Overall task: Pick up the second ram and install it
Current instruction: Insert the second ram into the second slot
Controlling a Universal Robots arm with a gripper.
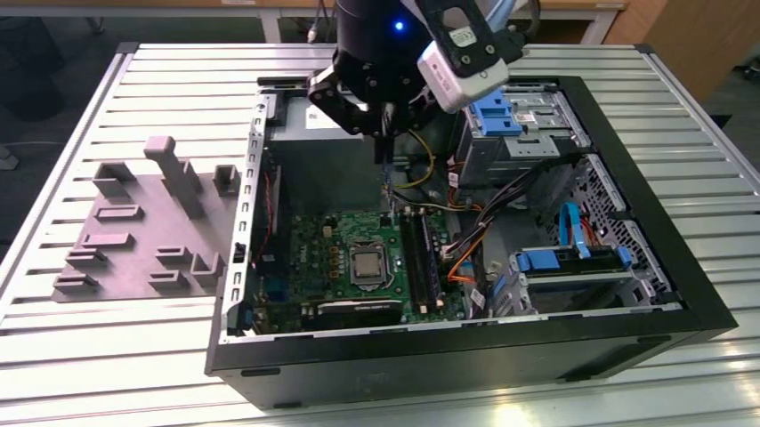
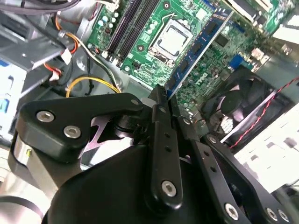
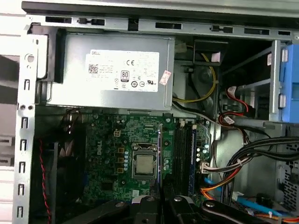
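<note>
My gripper hangs over the open computer case, shut on the second ram, a thin dark blue-green strip pointing straight down. The strip's lower end is just above the green motherboard, near its back edge and next to the long black memory slots. In the second wrist view the ram runs out from between the black fingers across the board, beside the silver processor. In the first wrist view the ram shows edge-on between the processor and the slots.
A gray plastic fixture with upright blocks lies on the slatted table at the exterior view's left. Inside the case are a silver power supply, bundled cables, blue drive brackets and a black fan.
</note>
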